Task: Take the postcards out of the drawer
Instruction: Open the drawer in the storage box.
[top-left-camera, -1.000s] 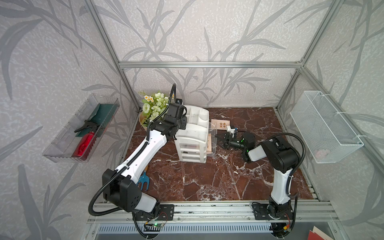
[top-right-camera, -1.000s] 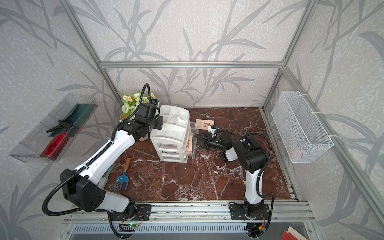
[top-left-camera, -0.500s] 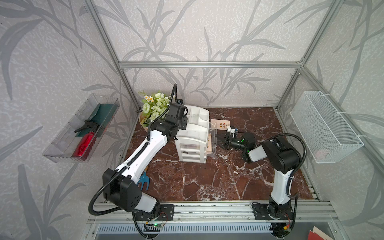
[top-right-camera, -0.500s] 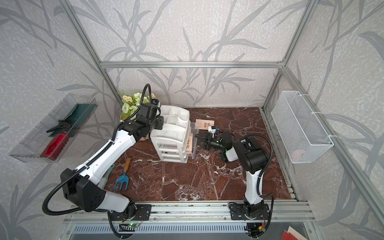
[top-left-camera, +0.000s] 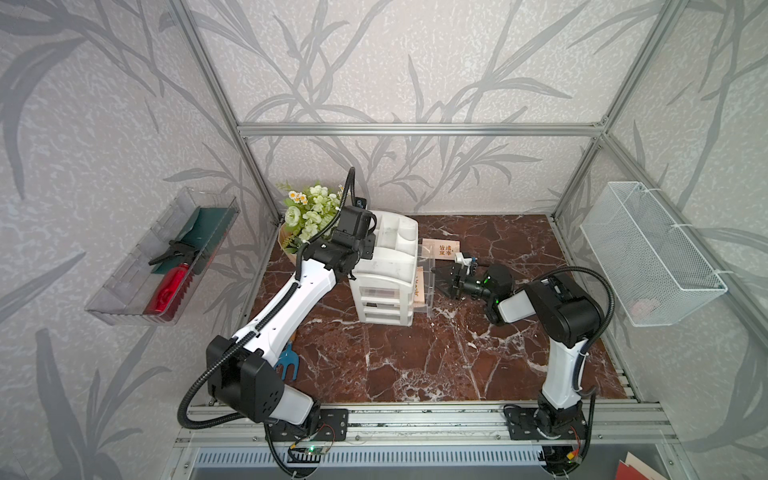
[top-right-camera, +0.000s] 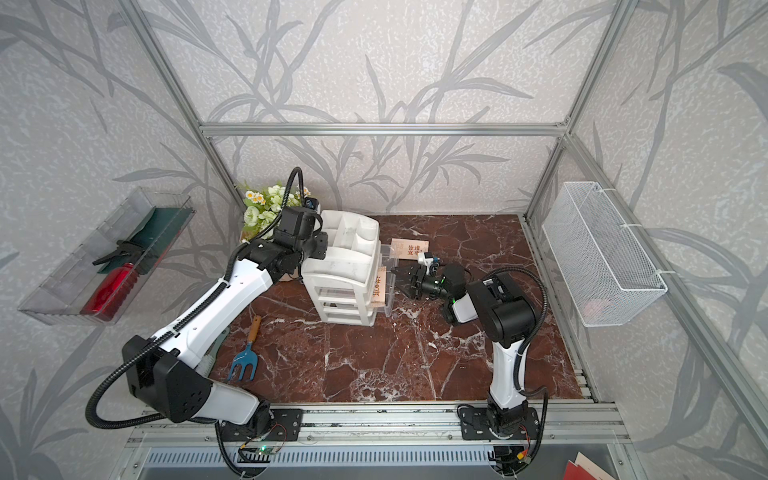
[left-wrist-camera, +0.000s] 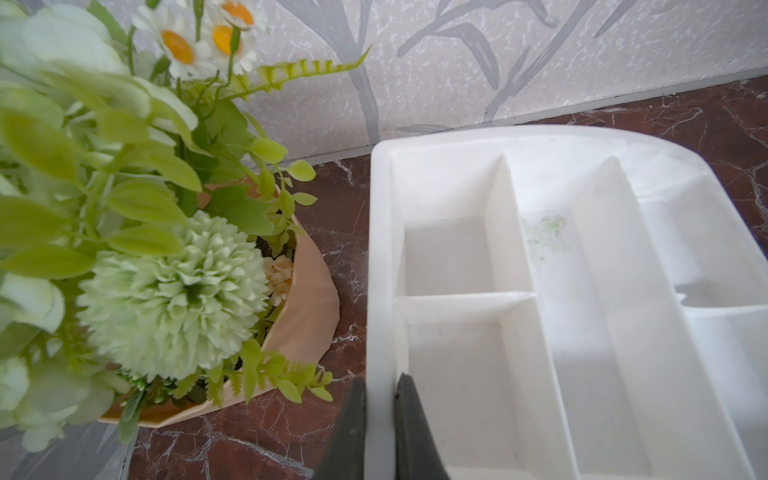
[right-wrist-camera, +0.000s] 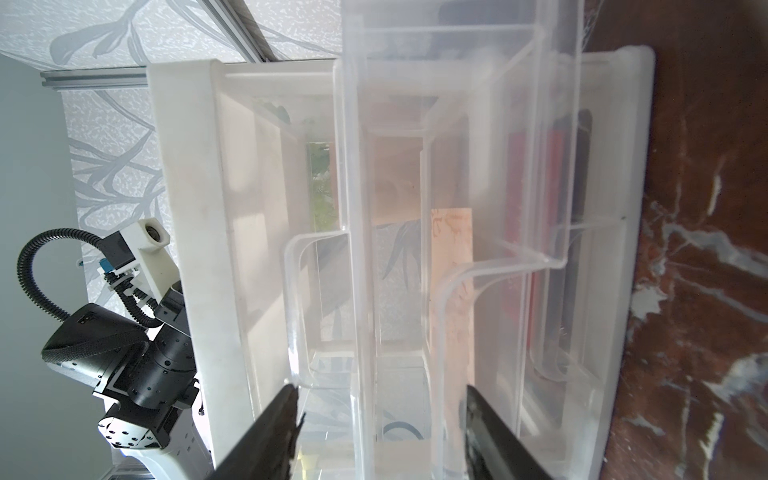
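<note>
A blue garden fork (top-right-camera: 243, 365) lies near the front left corner of the bench (top-left-camera: 415, 365). Farther in stands the white organiser (top-left-camera: 386, 266). The left gripper (left-wrist-camera: 380, 384) has its jaws pinched closed on the side wall of the organiser's top tray. A clear drawer (top-left-camera: 430, 286) is pulled out from the organiser's right side, and a beige postcard (top-right-camera: 378, 286) lies inside it. The right gripper (right-wrist-camera: 380, 390) sits at the drawer's front with its jaws parted and empty. A blurred red shape (right-wrist-camera: 515, 208) shows through the tier below. Past the drawer, a second beige postcard (top-left-camera: 444, 249) lies on the bench. A flower pot (left-wrist-camera: 303, 299) fills the far left corner.
</note>
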